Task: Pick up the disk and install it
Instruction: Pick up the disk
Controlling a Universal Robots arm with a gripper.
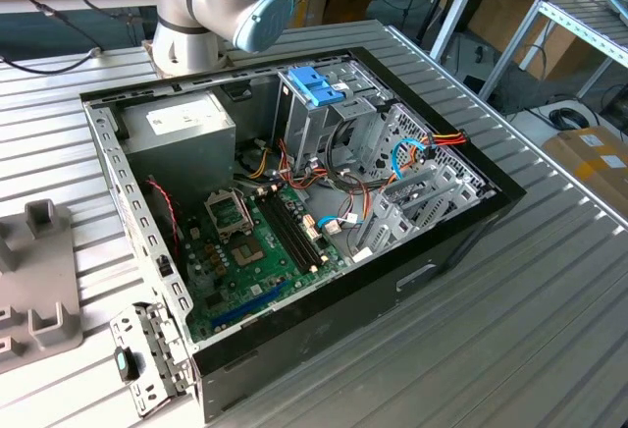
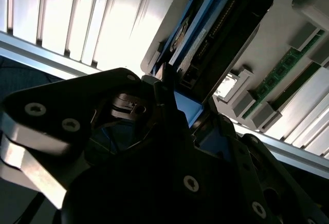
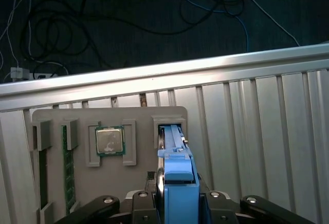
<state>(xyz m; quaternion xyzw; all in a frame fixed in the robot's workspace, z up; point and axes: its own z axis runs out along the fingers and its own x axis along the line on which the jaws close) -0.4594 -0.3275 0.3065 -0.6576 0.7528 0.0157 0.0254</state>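
Blue-framed flat rectangular metal disk (image 3: pixel 177 180) stands on edge in a narrow upright slot of the grey plastic fixture tray (image 3: pixel 103 113), which lies on the ribbed silver metal desk (image 3: pixel 267 131). In the first wrist view the dark metal hand (image 3: pixel 178 198) sits astride the disk's near end, one finger on each broad face. It looks closed on the disk at a narrow gap, though the contact itself is partly hidden by the blue frame. The second wrist view shows the disk's dark side and connector edge reaching away from the hand over the tray. On the same tray a square silver processor chip (image 3: pixel 109 141) sits in its own pocket just beside the slot, and a long green memory stick (image 3: pixel 68 167) lies further off. The open black computer case (image 1: pixel 392 281) rests on the desk in the exterior view. By my judgement the step in hand is drawing the disk out of its slot. To do that well, the grip should stay square on the flat faces, and the pull should run straight along the slot walls, without tilt or twist. A skewed pull could wedge the frame or drag the light tray along with it.
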